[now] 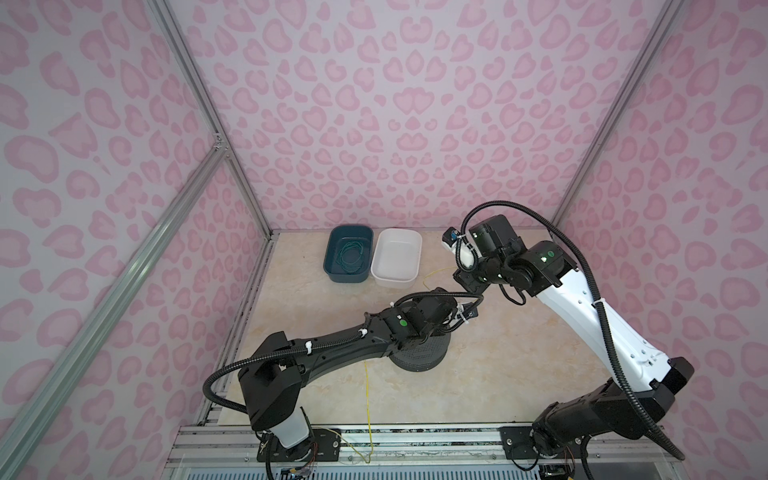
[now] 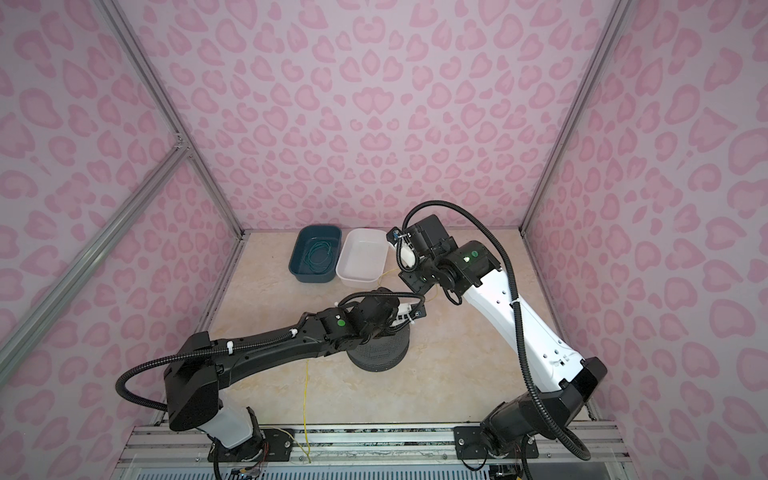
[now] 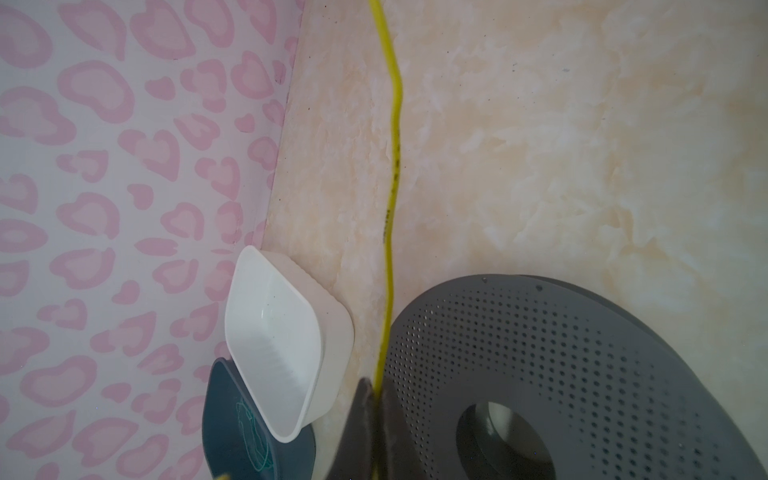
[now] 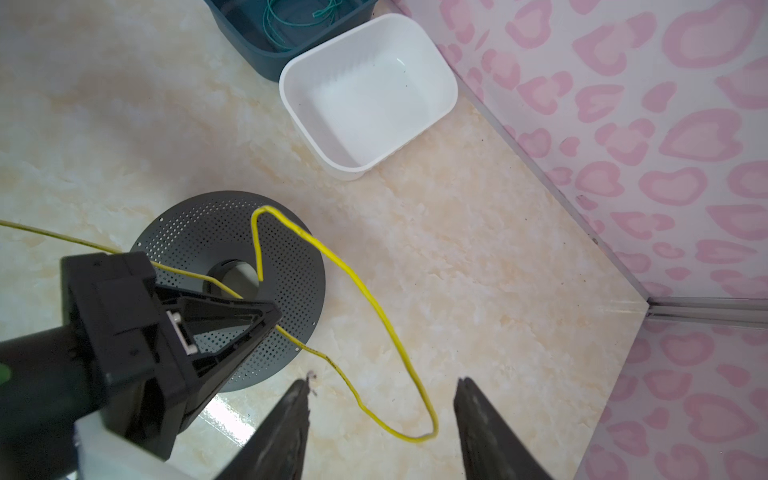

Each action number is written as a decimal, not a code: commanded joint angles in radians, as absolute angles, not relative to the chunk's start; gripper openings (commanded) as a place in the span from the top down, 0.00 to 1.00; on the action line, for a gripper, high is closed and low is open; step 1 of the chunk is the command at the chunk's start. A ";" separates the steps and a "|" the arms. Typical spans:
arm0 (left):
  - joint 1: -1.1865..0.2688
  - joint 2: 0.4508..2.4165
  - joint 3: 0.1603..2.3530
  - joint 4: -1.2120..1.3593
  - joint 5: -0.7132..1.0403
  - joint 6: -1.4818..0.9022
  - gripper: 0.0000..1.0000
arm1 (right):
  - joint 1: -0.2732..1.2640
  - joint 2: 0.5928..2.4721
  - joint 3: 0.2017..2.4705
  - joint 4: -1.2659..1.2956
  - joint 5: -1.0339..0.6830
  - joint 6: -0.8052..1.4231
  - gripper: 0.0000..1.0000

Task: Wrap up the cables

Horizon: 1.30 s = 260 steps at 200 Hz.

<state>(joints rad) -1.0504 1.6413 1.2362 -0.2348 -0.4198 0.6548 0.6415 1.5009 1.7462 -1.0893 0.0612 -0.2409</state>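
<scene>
Cable [image 3: 392, 166], yellow, clamped in left gripper [image 3: 376, 386] over perforated spool [image 3: 540, 353], right gripper [image 4: 384, 382] released

Blue bin [image 1: 345, 277]: upper centre of both top views, on the bench at the back wall.
Green cord [image 4: 326, 11]: coiled loosely inside the blue bin.
White bin [image 1: 392, 283]: just right of the blue bin, sides touching, nothing in it.
Grey perforated spool [image 1: 422, 353]: centre of the frame, standing on its flat disc.
Bench [image 1: 498, 353]: cream, marbled.
Walls [image 1: 374, 104]: pink heart-spot print.
Aluminium rail [image 1: 124, 286]: slants across the left wall.
</scene>
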 commanded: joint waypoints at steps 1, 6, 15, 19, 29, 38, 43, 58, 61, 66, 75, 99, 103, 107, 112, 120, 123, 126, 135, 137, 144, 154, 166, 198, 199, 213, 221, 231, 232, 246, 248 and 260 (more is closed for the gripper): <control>-1.054 1.645 1.251 -0.244 -0.420 0.653 0.96 | 0.646 1.518 1.743 -1.060 0.085 -0.267 0.43; -1.056 1.646 1.253 -0.246 -0.422 0.653 0.96 | 0.648 1.520 1.744 -1.050 0.086 -0.272 0.43; -1.060 1.648 1.255 -0.248 -0.423 0.653 0.96 | 0.649 1.524 1.746 -1.032 0.095 -0.281 0.44; -1.061 1.650 1.256 -0.250 -0.426 0.654 0.96 | 0.649 1.525 1.748 -1.025 0.100 -0.284 0.45; -1.064 1.651 1.258 -0.252 -0.428 0.654 0.96 | 0.650 1.537 1.757 -1.015 0.115 -0.285 0.47; -1.065 1.651 1.259 -0.252 -0.429 0.653 0.96 | 0.649 1.555 1.774 -1.030 0.113 -0.292 0.49; -1.066 1.651 1.259 -0.251 -0.431 0.653 0.96 | 0.650 1.568 1.785 -1.040 0.107 -0.294 0.50; -1.065 1.649 1.262 -0.250 -0.431 0.655 0.96 | 0.651 1.591 1.800 -1.057 0.105 -0.296 0.52; -1.065 1.648 1.262 -0.249 -0.432 0.655 0.96 | 0.651 1.595 1.801 -1.058 0.106 -0.295 0.52; -1.066 1.647 1.263 -0.250 -0.433 0.656 0.96 | 0.653 1.598 1.800 -1.059 0.113 -0.295 0.53; -1.066 1.645 1.264 -0.250 -0.434 0.659 0.96 | 0.659 1.605 1.802 -1.067 0.144 -0.293 0.53; -1.066 1.640 1.262 -0.246 -0.438 0.664 0.96 | 0.661 1.604 1.789 -1.056 0.166 -0.291 0.54; -1.066 1.640 1.262 -0.245 -0.440 0.664 0.96 | 0.662 1.604 1.789 -1.054 0.167 -0.291 0.54; -1.066 1.640 1.261 -0.244 -0.440 0.664 0.96 | 0.661 1.605 1.790 -1.054 0.167 -0.292 0.54; -1.066 1.640 1.261 -0.243 -0.441 0.666 0.96 | 0.662 1.607 1.790 -1.051 0.167 -0.293 0.54; -1.066 1.642 1.262 -0.244 -0.442 0.665 0.96 | 0.662 1.613 1.791 -1.049 0.172 -0.293 0.54; -1.067 1.642 1.262 -0.243 -0.442 0.664 0.96 | 0.663 1.616 1.793 -1.050 0.174 -0.293 0.54; -1.067 1.643 1.263 -0.243 -0.443 0.664 0.96 | 0.662 1.619 1.795 -1.052 0.177 -0.293 0.54; -1.067 1.643 1.263 -0.244 -0.445 0.664 0.96 | 0.662 1.634 1.800 -1.060 0.191 -0.294 0.55; -1.067 1.643 1.262 -0.243 -0.444 0.664 0.96 | 0.661 1.637 1.802 -1.062 0.195 -0.294 0.55; -1.068 1.640 1.262 -0.243 -0.446 0.664 0.96 | 0.661 1.650 1.809 -1.072 0.206 -0.296 0.56; -1.066 1.640 1.261 -0.241 -0.448 0.664 0.96 | 0.662 1.663 1.817 -1.075 0.228 -0.294 0.58; -1.067 1.636 1.259 -0.242 -0.449 0.664 0.96 | 0.660 1.672 1.822 -1.073 0.230 -0.296 0.60; -1.068 1.634 1.255 -0.240 -0.453 0.662 0.96 | 0.660 1.645 1.809 -1.006 0.231 -0.277 0.80; -1.068 1.634 1.253 -0.239 -0.453 0.663 0.96 | 0.660 1.644 1.807 -1.004 0.231 -0.276 0.81; -1.067 1.636 1.252 -0.238 -0.454 0.663 0.96 | 0.660 1.621 1.789 -0.963 0.221 -0.269 0.90; -1.068 1.638 1.251 -0.235 -0.454 0.662 0.96 | 0.660 1.606 1.778 -0.943 0.217 -0.263 0.93; -1.068 1.639 1.250 -0.232 -0.456 0.661 0.96 | 0.658 1.588 1.763 -0.914 0.212 -0.247 0.97; -1.067 1.639 1.250 -0.232 -0.457 0.660 0.96 | 0.657 1.585 1.760 -0.910 0.212 -0.246 0.97; -1.068 1.645 1.246 -0.226 -0.471 0.653 0.96 | 0.640 1.554 1.727 -0.855 0.206 -0.208 1.00; -1.068 1.645 1.245 -0.224 -0.473 0.651 0.96 | 0.636 1.548 1.720 -0.843 0.204 -0.203 1.00; -1.065 1.646 1.240 -0.215 -0.486 0.635 0.96 | 0.603 1.517 1.675 -0.776 0.206 -0.151 1.00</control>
